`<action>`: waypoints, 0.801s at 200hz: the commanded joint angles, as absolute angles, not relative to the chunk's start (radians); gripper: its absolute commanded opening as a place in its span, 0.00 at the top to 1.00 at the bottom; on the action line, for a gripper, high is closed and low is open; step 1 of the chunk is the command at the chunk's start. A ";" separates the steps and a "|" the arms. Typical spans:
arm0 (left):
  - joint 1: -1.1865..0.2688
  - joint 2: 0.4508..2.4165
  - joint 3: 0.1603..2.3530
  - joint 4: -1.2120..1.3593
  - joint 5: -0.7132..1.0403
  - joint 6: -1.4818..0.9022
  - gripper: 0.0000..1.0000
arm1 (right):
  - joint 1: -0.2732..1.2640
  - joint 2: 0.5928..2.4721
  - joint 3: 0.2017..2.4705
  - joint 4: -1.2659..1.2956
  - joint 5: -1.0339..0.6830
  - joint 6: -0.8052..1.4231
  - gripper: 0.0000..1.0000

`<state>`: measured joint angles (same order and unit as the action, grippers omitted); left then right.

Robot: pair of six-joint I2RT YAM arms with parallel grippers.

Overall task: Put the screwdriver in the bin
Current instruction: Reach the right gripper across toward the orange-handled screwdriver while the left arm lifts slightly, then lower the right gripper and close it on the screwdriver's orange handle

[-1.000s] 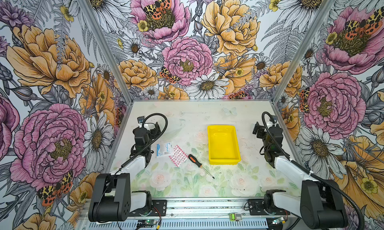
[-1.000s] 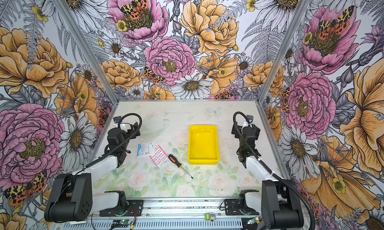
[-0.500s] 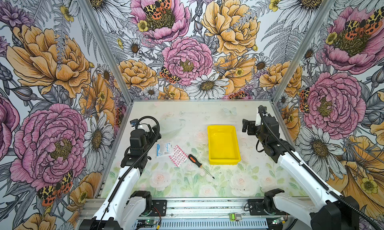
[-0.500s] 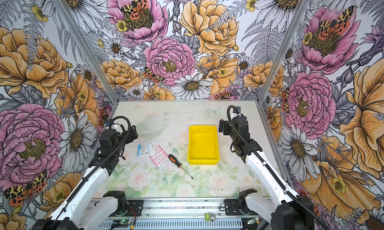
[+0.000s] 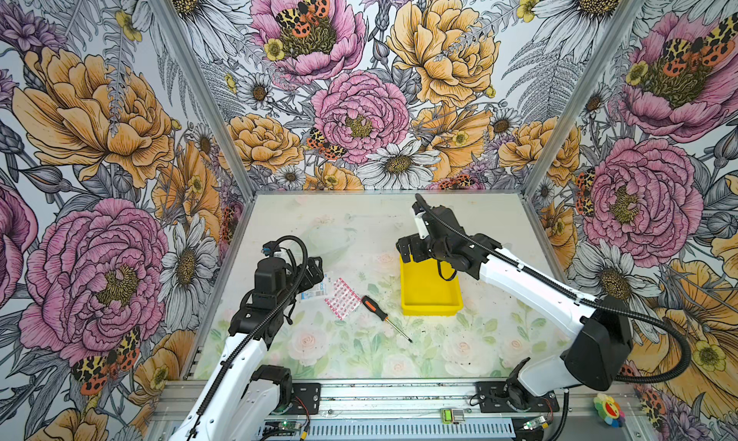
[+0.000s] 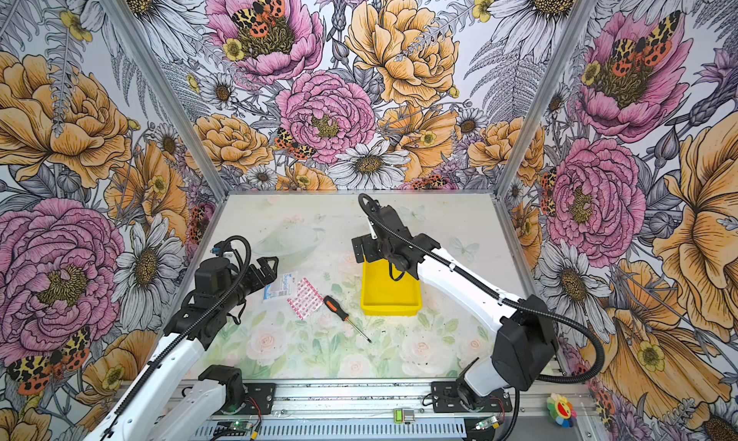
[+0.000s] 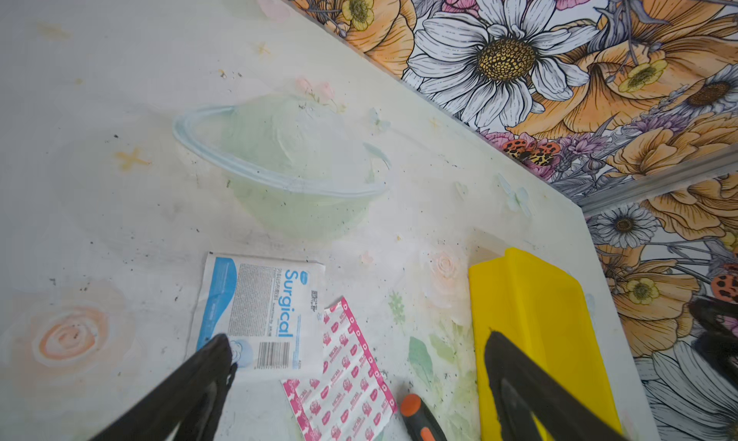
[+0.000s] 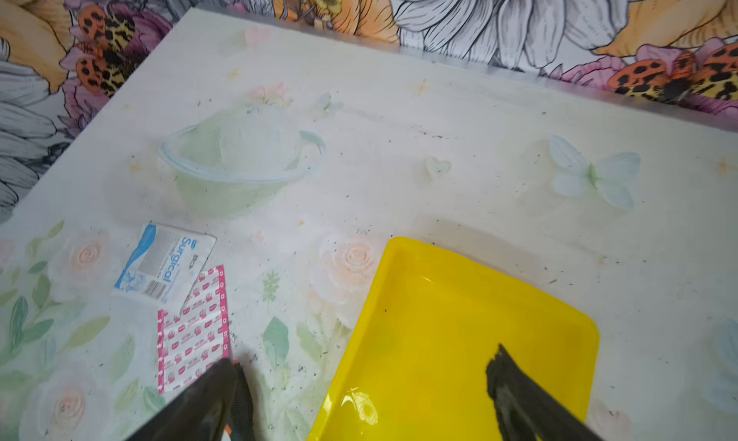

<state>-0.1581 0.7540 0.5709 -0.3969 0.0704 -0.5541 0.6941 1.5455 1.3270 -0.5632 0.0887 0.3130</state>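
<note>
The screwdriver (image 5: 385,318) lay flat on the floral worktop (image 5: 359,227), outside the bin (image 5: 431,310) and a little toward the front edge from the middle. Its black-and-orange handle pointed to the back left corner and its thin metal tip to the front right. In both top views the handle sat near the front left corner of the yellow bin (image 6: 389,309), apart from it, with a pink-and-white strip of plasters (image 5: 342,298) just beside it on the other side. A white-and-blue sachet marked "Surgical" (image 7: 259,315) overlapped that strip's far corner.

The right gripper (image 5: 407,251) hung over the back end of the bin, jaws spread wide and holding nothing; its wrist view looked down into the bare yellow tray (image 8: 439,339). The left gripper (image 5: 315,267) was poised by the sachet, toward the worktop's left edge, its jaws likewise wide apart and empty.
</note>
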 commanded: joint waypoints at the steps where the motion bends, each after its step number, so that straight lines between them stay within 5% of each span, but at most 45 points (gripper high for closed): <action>1: -0.177 0.734 0.544 -0.445 0.145 -0.629 0.01 | 0.742 1.643 1.423 -0.685 0.094 0.295 0.01; 64: -0.253 0.657 0.496 -0.458 0.195 -0.658 0.01 | 0.861 1.888 1.589 -0.756 0.006 0.293 0.01; 160: -0.329 0.528 0.420 -0.536 0.074 -0.759 0.01 | 0.919 2.021 1.603 -0.762 -0.152 0.215 0.05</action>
